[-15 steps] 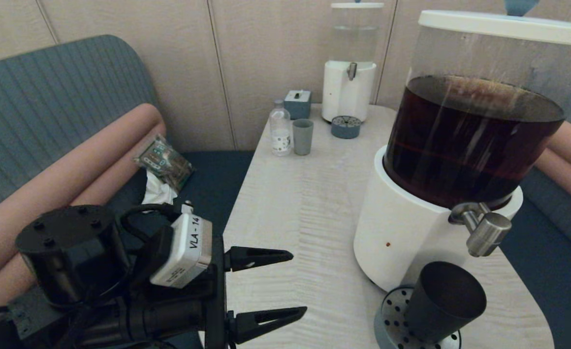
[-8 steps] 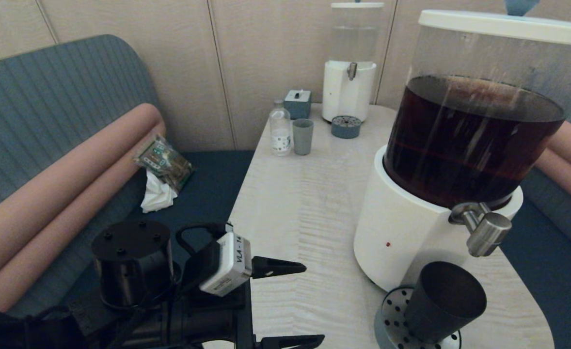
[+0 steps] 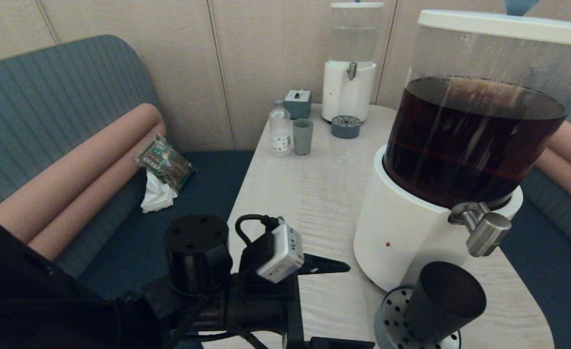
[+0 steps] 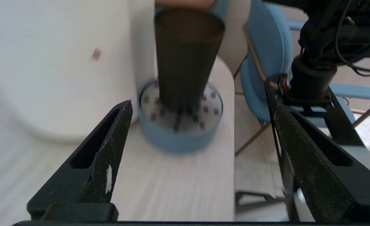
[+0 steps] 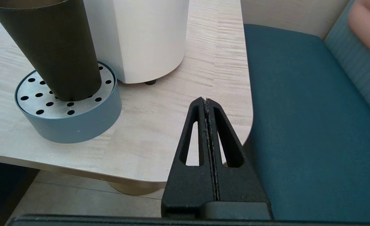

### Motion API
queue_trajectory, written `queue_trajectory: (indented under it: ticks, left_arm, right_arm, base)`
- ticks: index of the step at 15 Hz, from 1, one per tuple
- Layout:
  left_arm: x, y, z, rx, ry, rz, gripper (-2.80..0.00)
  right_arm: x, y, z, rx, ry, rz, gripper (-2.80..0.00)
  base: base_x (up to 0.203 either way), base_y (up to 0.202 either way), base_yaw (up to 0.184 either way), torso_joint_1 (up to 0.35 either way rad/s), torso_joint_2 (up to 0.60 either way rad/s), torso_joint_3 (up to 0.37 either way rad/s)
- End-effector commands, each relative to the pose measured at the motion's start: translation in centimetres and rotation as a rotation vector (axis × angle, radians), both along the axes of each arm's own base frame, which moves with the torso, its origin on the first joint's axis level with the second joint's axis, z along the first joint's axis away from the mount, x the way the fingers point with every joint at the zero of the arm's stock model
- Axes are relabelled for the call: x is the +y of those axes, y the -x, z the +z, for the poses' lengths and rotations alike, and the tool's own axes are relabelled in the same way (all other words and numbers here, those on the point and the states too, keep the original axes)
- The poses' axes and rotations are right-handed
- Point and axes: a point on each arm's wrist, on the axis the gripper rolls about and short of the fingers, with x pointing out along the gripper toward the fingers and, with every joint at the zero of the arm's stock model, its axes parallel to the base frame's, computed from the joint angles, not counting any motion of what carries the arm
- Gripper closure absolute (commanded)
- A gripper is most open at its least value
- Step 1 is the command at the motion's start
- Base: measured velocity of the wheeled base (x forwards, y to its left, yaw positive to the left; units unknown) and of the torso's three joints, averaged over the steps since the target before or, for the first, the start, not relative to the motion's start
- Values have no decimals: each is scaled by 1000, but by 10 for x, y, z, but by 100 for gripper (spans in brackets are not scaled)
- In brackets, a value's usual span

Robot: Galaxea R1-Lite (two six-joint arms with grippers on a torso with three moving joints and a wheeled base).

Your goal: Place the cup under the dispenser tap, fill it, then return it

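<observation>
Matte black tapered cup (image 3: 443,300)

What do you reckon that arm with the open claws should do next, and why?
Probably keep sliding the left gripper forward until its open fingers straddle the cup, then close. The cup stands upright on the perforated drip tray below the dispenser tap, ungripped, with the fingers short of it. The right gripper sits shut off the table's near corner, idle.

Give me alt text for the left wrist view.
The open left gripper faces the black cup, which stands upright on a round blue perforated drip tray, not yet between its fingers. The dispenser's white base stands beside the tray.
</observation>
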Motion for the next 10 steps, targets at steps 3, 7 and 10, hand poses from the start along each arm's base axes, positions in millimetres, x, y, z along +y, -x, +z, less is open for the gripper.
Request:
queue_trajectory:
  ticks: [3,7,10]
  left_arm:
    - [-37,-9,-18,-8,2,-61,-280]
    - [-51,-1,-22,-10,-3,-71,-280]
    - [-54,0,-25,-2,-10,-75,-280]
  right_arm:
    - [0,0,-1,0,1,1,0]
    - [0,0,-1,2,1,1,0]
    - [0,0,-1,0,1,1,0]
  base:
    - [0,0,0,0,0,0]
    - [0,0,0,0,0,0]
    - [0,0,0,0,0,0]
